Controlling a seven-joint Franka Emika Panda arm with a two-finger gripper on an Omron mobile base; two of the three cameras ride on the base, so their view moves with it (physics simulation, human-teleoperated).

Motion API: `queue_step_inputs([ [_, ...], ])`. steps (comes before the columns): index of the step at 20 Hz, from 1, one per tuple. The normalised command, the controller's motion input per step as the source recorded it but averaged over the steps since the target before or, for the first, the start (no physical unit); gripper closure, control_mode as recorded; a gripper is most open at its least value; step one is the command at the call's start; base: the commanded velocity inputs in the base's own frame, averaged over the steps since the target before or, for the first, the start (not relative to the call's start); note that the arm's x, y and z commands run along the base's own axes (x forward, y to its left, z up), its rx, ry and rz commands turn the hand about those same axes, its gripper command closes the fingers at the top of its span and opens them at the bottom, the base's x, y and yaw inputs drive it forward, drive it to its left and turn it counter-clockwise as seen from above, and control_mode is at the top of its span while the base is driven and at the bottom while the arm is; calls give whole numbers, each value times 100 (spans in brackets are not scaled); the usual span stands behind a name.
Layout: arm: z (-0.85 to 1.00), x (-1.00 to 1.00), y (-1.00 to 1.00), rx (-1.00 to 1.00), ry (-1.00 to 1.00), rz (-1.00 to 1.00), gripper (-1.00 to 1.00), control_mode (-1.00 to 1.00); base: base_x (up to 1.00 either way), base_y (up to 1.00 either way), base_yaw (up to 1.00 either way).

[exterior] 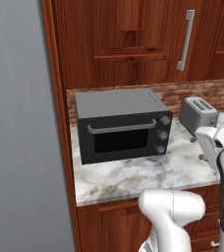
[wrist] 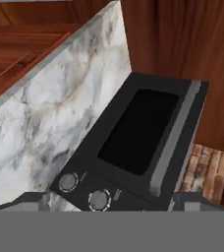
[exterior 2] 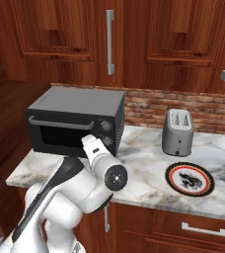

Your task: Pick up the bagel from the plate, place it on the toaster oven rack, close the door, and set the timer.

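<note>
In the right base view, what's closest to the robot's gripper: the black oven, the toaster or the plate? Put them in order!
1. Oven: on the left, right behind the gripper.
2. Toaster, right and at the back, and plate, right and at the front: too close to call.

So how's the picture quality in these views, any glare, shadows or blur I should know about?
Left base view: even light, no glare on the toaster oven, whose window reads flat black. Right base view: soft shadows beside the toaster; plate pattern sharp. Hand view: rolled sideways, the door looks skewed and slightly soft.
</note>
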Motion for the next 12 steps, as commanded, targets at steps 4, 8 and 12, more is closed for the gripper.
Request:
queue_step_inputs([
  [4,-58,4,100,-89,-28,5,-100,-100,0,0,0],
  [8,-53,4,100,-86,-31,3,-100,-100,0,0,0],
  [12,-74,0,66,-79,-24,4,-100,-100,0,0,0],
])
